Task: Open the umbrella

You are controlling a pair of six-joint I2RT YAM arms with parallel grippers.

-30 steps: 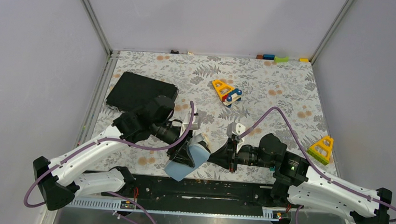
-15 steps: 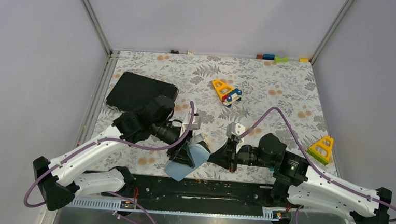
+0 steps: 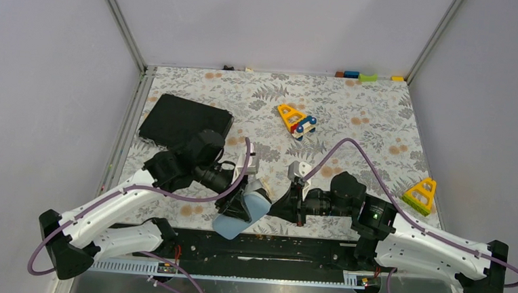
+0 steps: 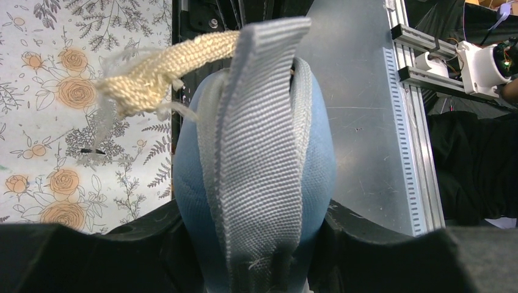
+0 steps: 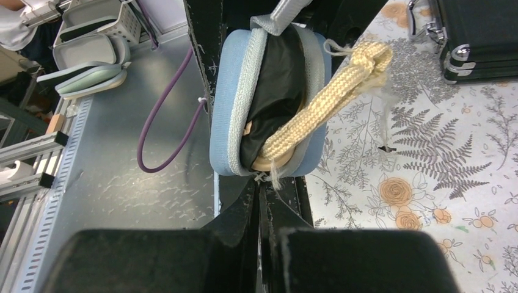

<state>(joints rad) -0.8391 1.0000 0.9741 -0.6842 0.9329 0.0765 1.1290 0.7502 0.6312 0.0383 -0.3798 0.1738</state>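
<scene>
Pale grey walls are closing in the cell on the left, far and right. The counter, wearing a floral cloth of grey ferns and orange blooms, is sitting under soft, even light. Metal posts are rising at both far corners, and a slotted rail is running along the near edge.

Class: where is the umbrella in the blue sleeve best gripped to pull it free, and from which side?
Probably the braided cord, approached from the blue sleeve's open mouth: only it protrudes, while the umbrella's black fabric sits sheathed inside.
</scene>
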